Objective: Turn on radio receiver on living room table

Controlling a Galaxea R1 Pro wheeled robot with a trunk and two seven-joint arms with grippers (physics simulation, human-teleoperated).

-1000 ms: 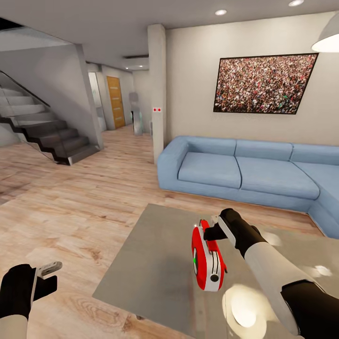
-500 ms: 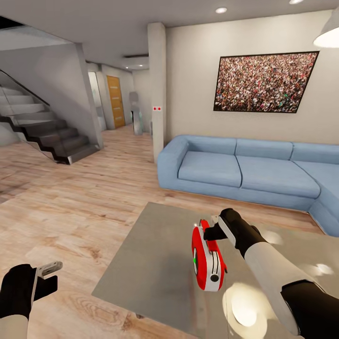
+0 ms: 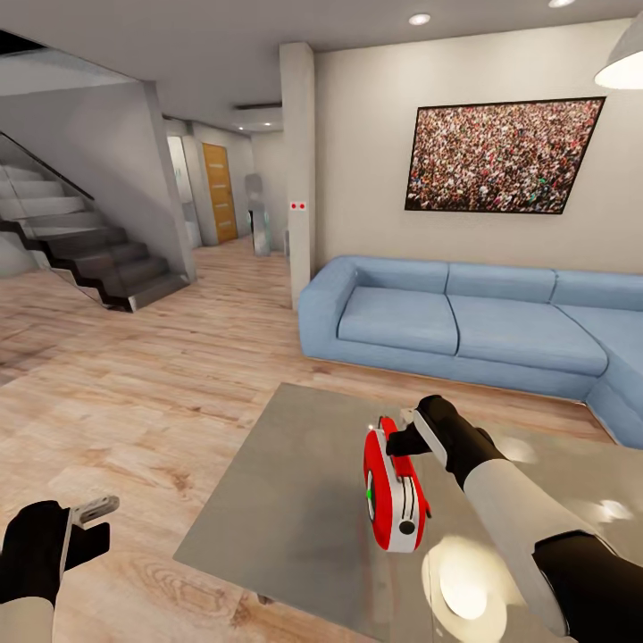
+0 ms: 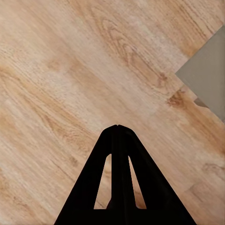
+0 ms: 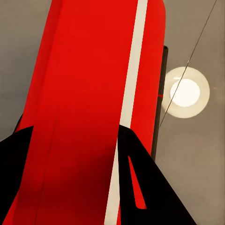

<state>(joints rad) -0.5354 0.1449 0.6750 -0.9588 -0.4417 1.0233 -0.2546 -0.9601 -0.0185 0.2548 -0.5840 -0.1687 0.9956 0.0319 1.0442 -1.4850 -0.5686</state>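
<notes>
Right hand (image 3: 399, 438) closed on the radio receiver (image 3: 391, 494) above the grey surface (image 3: 295, 500). Left hand (image 4: 118, 129) is pinched together, empty. Glossy, stiff shell, likely light and slippery: take the flat sides

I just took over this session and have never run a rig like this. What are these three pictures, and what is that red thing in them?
You are driving a simulated wheeled robot with two arms. The big picture is from its head, looking over both arms. The red thing is the radio receiver, held over the grey table in front of the blue sofa. The right tool sits at the radio's top end; that arm's wrist camera shows its dark fingers either side of the red body. They grip it. The left tool hangs over the wood floor, fingers together, holding nothing.
</notes>
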